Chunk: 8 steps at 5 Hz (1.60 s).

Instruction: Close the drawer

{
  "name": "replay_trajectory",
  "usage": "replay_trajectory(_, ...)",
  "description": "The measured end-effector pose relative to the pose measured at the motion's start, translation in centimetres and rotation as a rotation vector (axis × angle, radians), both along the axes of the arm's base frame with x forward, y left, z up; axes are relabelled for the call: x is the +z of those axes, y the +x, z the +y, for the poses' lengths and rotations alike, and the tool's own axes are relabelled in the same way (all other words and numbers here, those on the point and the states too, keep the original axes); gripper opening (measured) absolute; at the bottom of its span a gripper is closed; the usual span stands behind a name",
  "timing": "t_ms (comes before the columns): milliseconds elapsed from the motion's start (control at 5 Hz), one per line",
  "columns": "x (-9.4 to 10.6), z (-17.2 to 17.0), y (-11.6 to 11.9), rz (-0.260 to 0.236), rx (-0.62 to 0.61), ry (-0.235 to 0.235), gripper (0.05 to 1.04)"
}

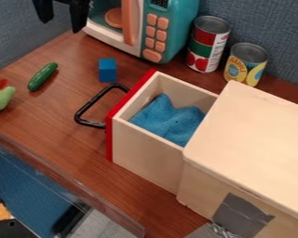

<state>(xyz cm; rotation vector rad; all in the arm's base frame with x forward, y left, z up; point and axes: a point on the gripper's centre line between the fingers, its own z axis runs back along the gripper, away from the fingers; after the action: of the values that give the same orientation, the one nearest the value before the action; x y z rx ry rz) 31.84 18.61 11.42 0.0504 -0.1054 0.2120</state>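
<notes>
"Item one: drawer (145, 155)?"

"One, wooden, red front. Pulled well out of its cabinet (251, 135), on the table (52, 139). Contents: blue cloth (167, 118), lying inside."

"Handle (88, 106)?"

"One, black, on the red front, facing away from the cabinet. Untouched."

"End effector (62, 25)?"

"One, black, fingers spread wide, nothing between them. Located at upper left, apart from the drawer."

"Work completed?"

"None of the closing, by the look of it. Outstanding: contact with the front, then the full push home."
</notes>
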Motion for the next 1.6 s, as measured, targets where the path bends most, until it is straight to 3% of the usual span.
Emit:
replay_trajectory(200,-1.4,-0.1,-0.1,0.035,-0.016,-0.017,1.000)
replay_trajectory(400,-3.0,0.3,0.3,0.080,-0.251,0.009,1.000)
replay_trajectory(600,-3.7,0.3,0.7,0.058,-0.502,0.050,1.000)
replay_trajectory(1000,-4.6,-2.1,0.4,0.154,-1.018,0.123,1.000)
replay_trajectory(1200,-4.8,-3.9,-1.1,0.128,-1.270,0.086,1.000)
replay_trajectory(1400,-5.3,-4.2,-2.7,0.135,-1.499,0.108,1.000)
replay_trajectory(1600,-6.1,-4.3,-3.5,0.138,-1.527,0.099,1.000)
